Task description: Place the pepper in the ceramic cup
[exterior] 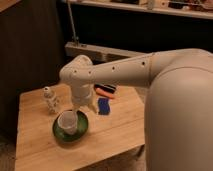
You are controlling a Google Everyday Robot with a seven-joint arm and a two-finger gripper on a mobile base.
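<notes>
The white ceramic cup (67, 121) sits on a dark green round saucer (70, 130) at the front left of the wooden table (110, 135). The orange pepper (105, 93) lies further back on the table, beside a black-and-white striped item (108, 88). My gripper (83, 106) hangs from the white arm just behind and to the right of the cup, right above the saucer's far edge. The pepper lies apart from the gripper, to its right.
A blue rectangular block (103, 106) lies right of the gripper. A white speckled bottle-shaped figurine (49, 100) stands at the table's left. My large white arm covers the right side of the view. Dark shelving stands behind the table.
</notes>
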